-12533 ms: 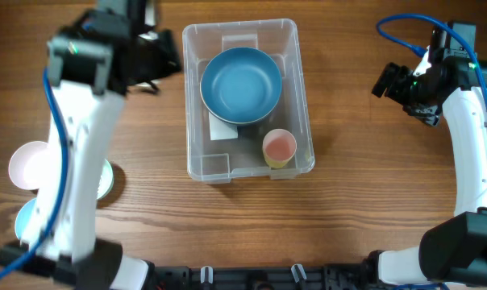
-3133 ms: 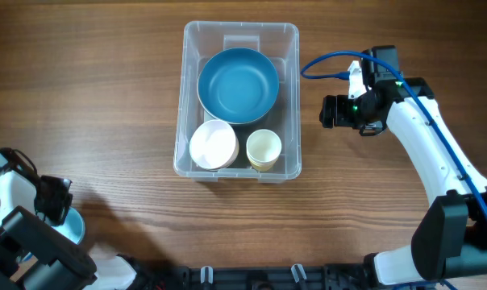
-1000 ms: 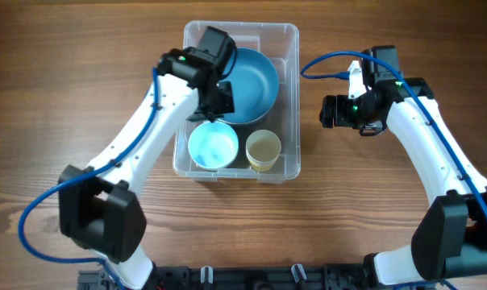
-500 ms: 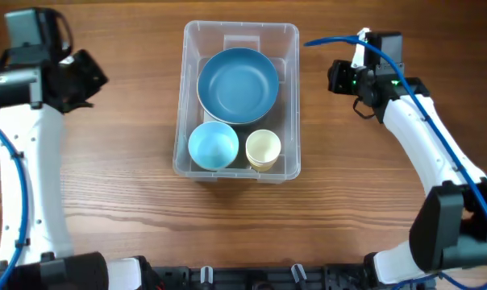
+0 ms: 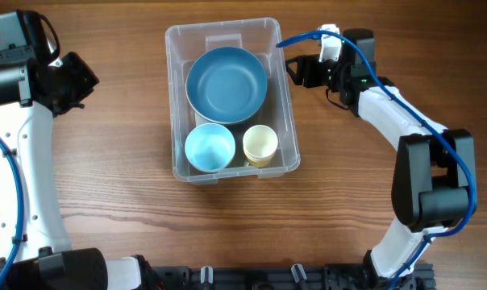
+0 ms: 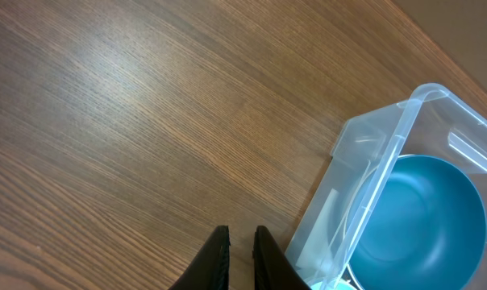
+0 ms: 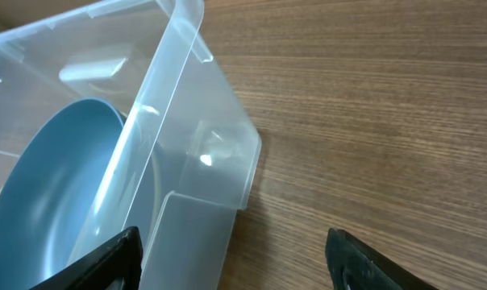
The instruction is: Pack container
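Container (image 5: pixel 176 113) beside spread right tool (image 7: pixel 233 258) | left tool (image 6: pixel 241 254) pressed together, well apart

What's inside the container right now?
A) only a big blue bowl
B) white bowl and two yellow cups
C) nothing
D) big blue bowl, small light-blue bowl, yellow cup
D: the overhead view shows the big blue bowl at the far end of the container, with the small light-blue bowl and the yellow cup side by side at the near end.
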`<state>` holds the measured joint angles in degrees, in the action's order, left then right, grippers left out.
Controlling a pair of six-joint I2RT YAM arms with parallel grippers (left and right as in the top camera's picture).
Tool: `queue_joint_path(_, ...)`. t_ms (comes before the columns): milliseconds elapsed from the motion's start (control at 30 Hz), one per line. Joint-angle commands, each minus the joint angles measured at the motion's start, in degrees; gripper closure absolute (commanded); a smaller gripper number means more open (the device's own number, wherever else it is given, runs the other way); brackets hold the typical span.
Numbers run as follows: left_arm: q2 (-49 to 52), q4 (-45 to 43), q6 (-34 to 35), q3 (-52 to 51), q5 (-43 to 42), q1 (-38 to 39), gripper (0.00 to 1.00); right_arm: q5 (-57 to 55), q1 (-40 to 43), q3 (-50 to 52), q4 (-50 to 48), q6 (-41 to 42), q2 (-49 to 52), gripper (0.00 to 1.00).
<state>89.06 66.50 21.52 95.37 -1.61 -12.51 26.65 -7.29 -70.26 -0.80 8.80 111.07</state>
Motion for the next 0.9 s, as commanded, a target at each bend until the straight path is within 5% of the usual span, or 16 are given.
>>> queue_joint_path(0,0.33,0.07,-0.15,0.09,-0.63,-0.24,0.87,-8.39,1.42,-0.68,0.52,2.19,0.04,0.26)
queue_joint_path(233,3.41,-0.04,-0.33,-0.13,0.33,-0.07,0.78,-26.38,6.58,-10.93,19.82,-2.47,-0.07,0.27)
queue_joint_path(333,6.62,-1.62,-2.67,-0.13,0.35,1.05,0.78,-27.91,6.67,-16.13,27.41,-4.76,-0.17,0.03)
queue_joint_path(400,9.11,-3.76,-7.13,-0.13,0.42,2.84,0.75,-27.8,6.62,-17.77,30.49,-5.97,-1.33,0.0)
queue_joint_path(433,9.84,-4.52,-8.31,-0.13,0.63,3.39,0.51,-27.74,6.64,-17.77,31.1,-6.23,-2.14,0.0)
queue_joint_path(467,10.73,-5.42,-8.26,-0.13,1.25,3.8,0.0,-27.63,6.8,-17.77,32.04,-5.86,-2.99,0.0)
queue_joint_path(867,24.02,-8.15,-2.62,-0.13,0.98,6.49,0.0,-26.86,7.65,-17.77,42.34,-5.62,-5.99,0.0)
